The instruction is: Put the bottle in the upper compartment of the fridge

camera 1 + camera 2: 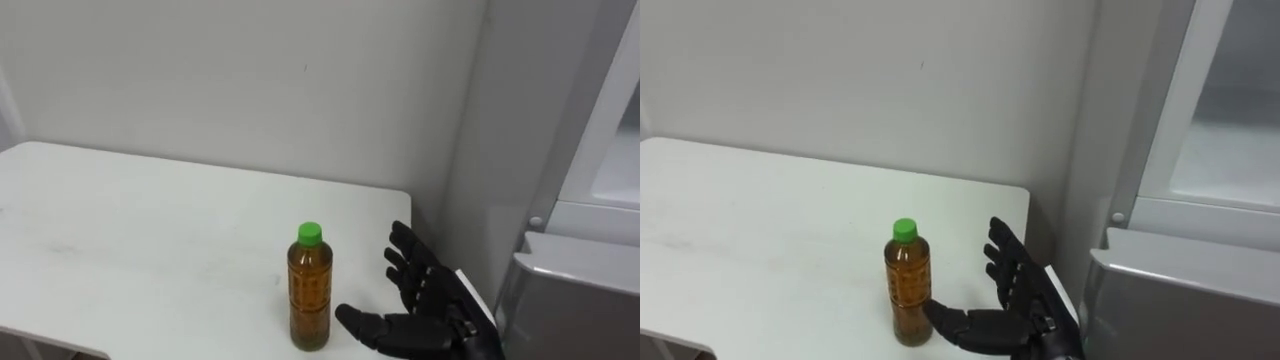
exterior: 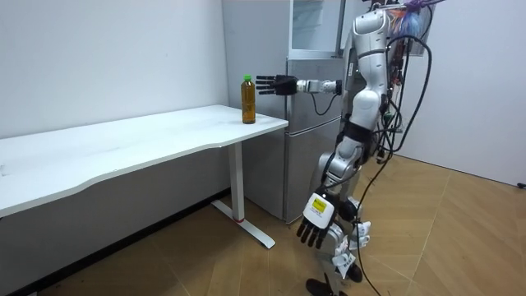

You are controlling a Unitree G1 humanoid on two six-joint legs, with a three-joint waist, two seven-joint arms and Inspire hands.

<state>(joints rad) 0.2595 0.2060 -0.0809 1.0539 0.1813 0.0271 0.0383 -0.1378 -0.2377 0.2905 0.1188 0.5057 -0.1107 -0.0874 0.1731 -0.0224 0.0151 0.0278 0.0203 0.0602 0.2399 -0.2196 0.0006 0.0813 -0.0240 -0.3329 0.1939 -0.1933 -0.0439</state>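
Observation:
A brown-filled bottle [image 1: 310,290] with a green cap stands upright near the right front corner of the white table [image 1: 120,230]. Just to its right my right hand [image 1: 430,305] is open, fingers spread and straight, the thumb reaching toward the bottle's lower part without closing on it. The room view shows the same bottle [image 2: 247,100] at the table's end with the right hand [image 2: 275,84] held out level beside it. My left hand [image 2: 316,218] hangs low at my side with relaxed fingers. The fridge [image 2: 316,99] stands right behind the table's end.
The fridge's grey lower body [image 1: 570,290] and white-framed upper part [image 1: 610,130] rise close on the right of the hand. A pale wall [image 1: 250,80] backs the table. I stand on wood floor [image 2: 444,238] near fridge and table end.

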